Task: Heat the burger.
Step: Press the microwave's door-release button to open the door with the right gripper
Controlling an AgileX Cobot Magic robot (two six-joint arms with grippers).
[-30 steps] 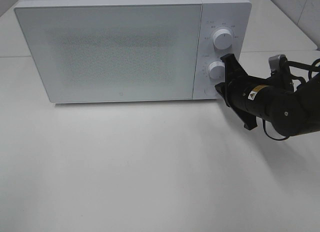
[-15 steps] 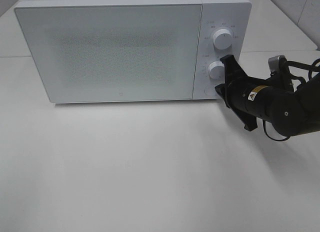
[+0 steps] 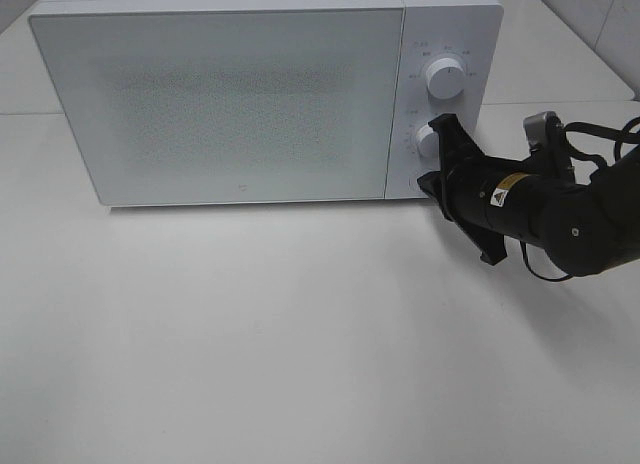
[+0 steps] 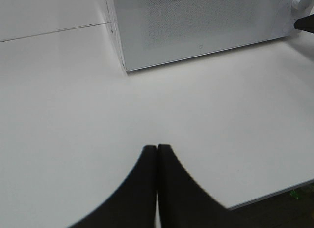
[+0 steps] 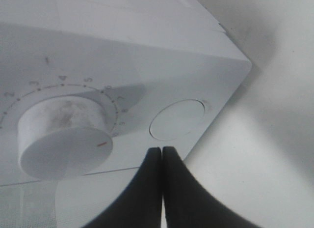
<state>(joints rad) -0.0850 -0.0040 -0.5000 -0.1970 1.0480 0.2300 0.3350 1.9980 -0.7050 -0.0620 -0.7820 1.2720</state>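
The burger is out of view. The white microwave (image 3: 230, 94) stands at the back of the table with its door closed. My right gripper (image 3: 432, 180) is shut, and its tips point at the bottom of the control panel. In the right wrist view the closed tips (image 5: 161, 150) sit just short of the round push button (image 5: 177, 119), beside the lower knob (image 5: 64, 139). I cannot tell whether they touch the panel. My left gripper (image 4: 157, 148) is shut with nothing in it, held up away from the microwave, with the bare table in its wrist view.
The panel carries an upper knob (image 3: 445, 76) and a lower knob (image 3: 430, 141). The white table (image 3: 300, 334) stretches in front of the microwave. Its edge (image 4: 274, 193) shows in the left wrist view.
My right gripper has shifted a little to the left, closer to the microwave's control panel. The door stays closed and the left gripper has not moved.
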